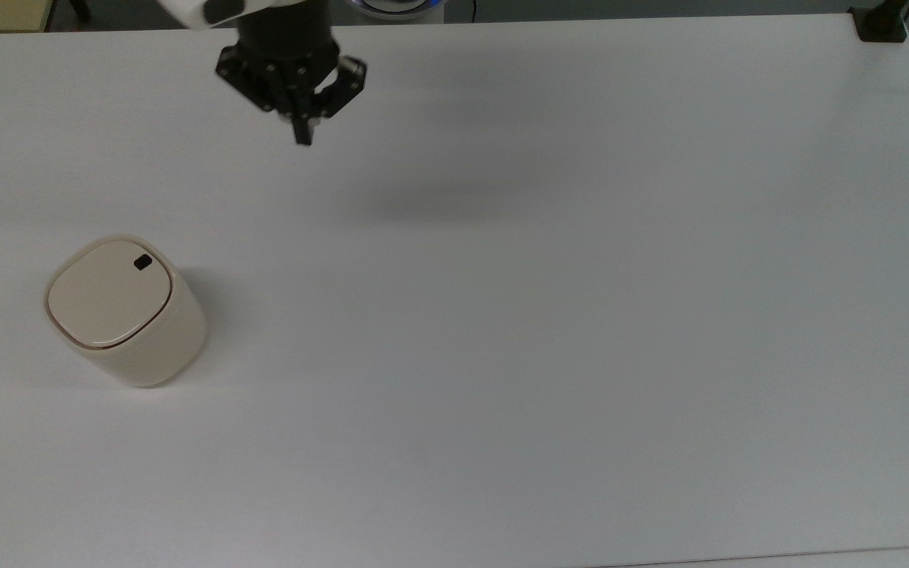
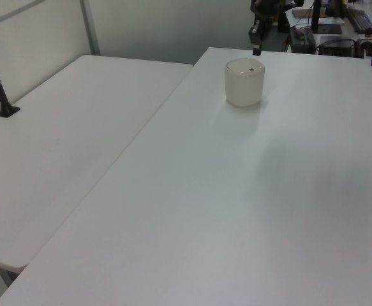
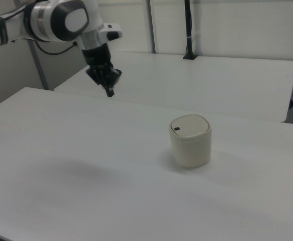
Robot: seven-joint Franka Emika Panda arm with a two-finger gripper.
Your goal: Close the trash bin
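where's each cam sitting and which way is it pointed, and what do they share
Top view: overhead, looking down on the white table; the gripper shows at the upper edge.
Left view: beyond one table end, looking along it; the trash bin stands far off.
Right view: low at the table's side, facing the arm.
All three share the trash bin, lid down.

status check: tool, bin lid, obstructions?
Tool shut, empty, raised clear of bin. Trash bin upright on table, lid flat and closed. Nothing between them.
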